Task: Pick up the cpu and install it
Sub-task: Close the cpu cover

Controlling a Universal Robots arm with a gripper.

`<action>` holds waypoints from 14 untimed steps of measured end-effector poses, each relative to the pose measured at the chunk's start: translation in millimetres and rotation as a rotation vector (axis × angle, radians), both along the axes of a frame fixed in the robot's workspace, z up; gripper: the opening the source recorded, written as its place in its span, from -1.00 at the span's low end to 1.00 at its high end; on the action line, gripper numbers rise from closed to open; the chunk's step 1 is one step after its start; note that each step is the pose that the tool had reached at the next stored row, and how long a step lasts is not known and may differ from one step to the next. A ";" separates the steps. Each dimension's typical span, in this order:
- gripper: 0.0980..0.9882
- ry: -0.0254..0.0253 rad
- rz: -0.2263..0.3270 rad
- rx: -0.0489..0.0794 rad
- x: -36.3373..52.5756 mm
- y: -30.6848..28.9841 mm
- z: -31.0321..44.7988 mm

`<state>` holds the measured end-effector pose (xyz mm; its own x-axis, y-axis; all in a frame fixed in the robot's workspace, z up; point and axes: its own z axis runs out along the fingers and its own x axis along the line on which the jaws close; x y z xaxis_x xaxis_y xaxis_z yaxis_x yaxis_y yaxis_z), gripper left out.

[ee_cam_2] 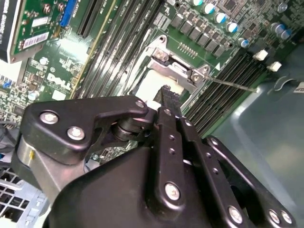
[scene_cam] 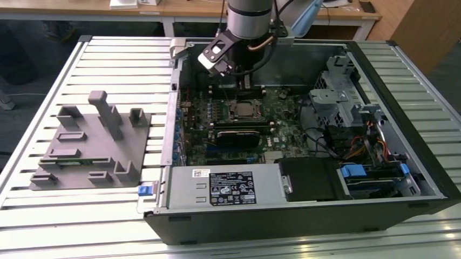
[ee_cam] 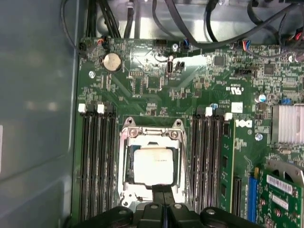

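The cpu, a pale silvery square, lies flat inside the metal-framed socket on the green motherboard. My gripper hovers just over the socket's edge, with its black fingers pressed together and nothing between them. In the second wrist view the fingertips hang a little above the cpu. In the exterior view the gripper reaches down into the open computer case, right above the socket.
Memory slots flank the socket on both sides. A black heatsink-like block sits just in front of the socket. A grey fixture lies on the slatted table at the exterior view's left. Drive cage and cables crowd the case's right.
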<state>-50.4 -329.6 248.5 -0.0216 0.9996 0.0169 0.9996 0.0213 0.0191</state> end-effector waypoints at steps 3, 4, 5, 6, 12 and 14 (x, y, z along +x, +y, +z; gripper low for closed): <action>-0.98 0.0002 0.000 0.000 -2.0 0.0 -2.6; -0.98 0.0002 0.000 0.000 -2.0 0.0 -3.8; -0.98 0.0002 0.000 0.000 -2.0 0.0 -5.6; -0.98 0.0002 0.000 0.000 -2.1 0.0 -7.4; -0.98 0.0005 0.002 0.000 -2.1 0.0 -15.6; -0.98 0.0007 0.002 0.000 -2.2 0.0 -17.2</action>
